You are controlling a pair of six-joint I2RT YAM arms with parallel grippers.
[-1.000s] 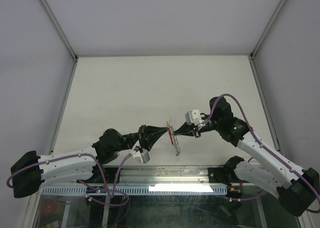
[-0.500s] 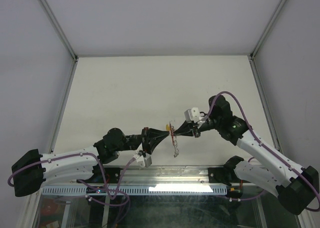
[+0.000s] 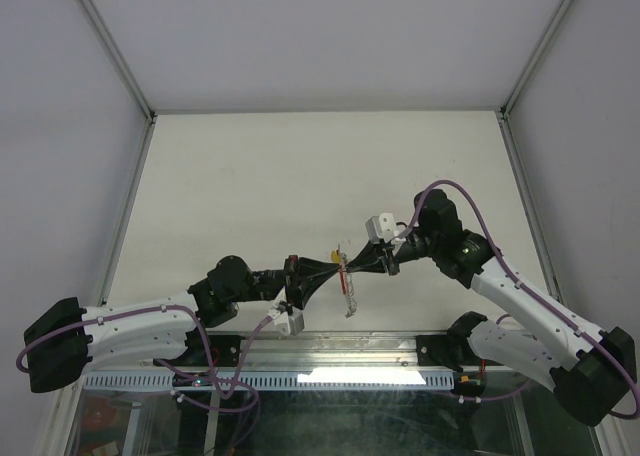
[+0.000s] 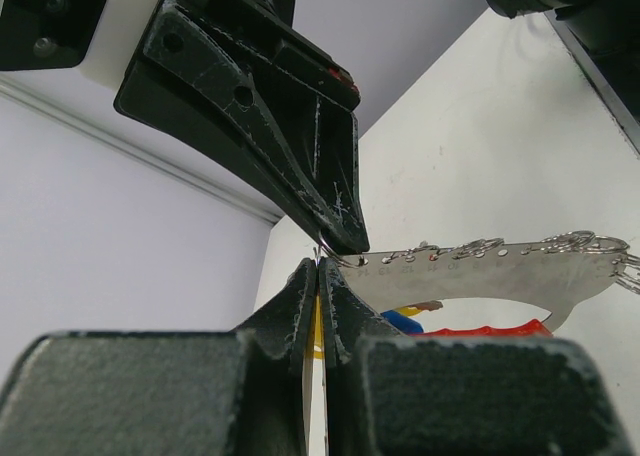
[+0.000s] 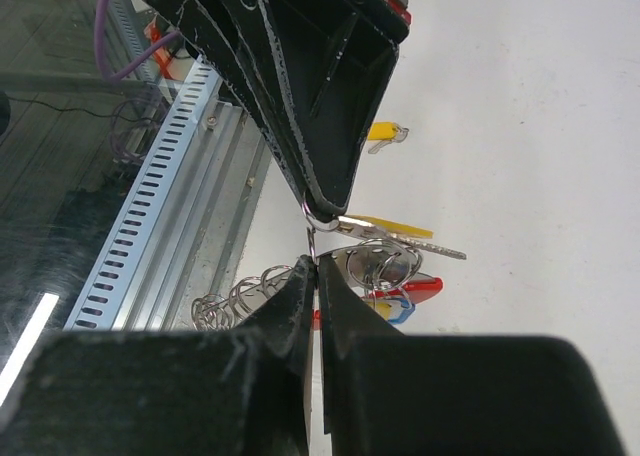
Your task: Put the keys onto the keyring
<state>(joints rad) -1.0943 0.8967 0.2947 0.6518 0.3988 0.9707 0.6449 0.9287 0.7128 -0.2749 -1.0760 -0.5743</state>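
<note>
Because the two black tools meet nose to nose, their point of contact is hard to read from above; the overhead view gives only a small red-and-silver tangle hanging between them, over the near part of the pale flat table (image 3: pixel 300 166). That tangle is the keyring (image 3: pixel 346 282), a curved band joined to a row of small silver metal rings; it hangs clear of the table, and its lower end trails down as a thin silvery strip too small to make out. In the left wrist view the band looks pale grey, with small holes along it; its far end is cut off at the right edge of the picture. The keys (image 5: pixel 415 288), small silver metal ones with red and blue plastic tags, bunch under the band; the fingers in front hide part of them.

The left gripper (image 4: pixel 318 271) is pressed together; a sliver of yellow and a thin metal edge sit between its fingers, and from the other wrist a yellow-tagged key (image 5: pixel 395 227) lies right at its tip. The right gripper (image 5: pixel 312 264) is squeezed tight too, nipping a thin wire loop at the end of the keyring; how that loop joins the rest I cannot tell. No lone key lies flat on the table.
</note>
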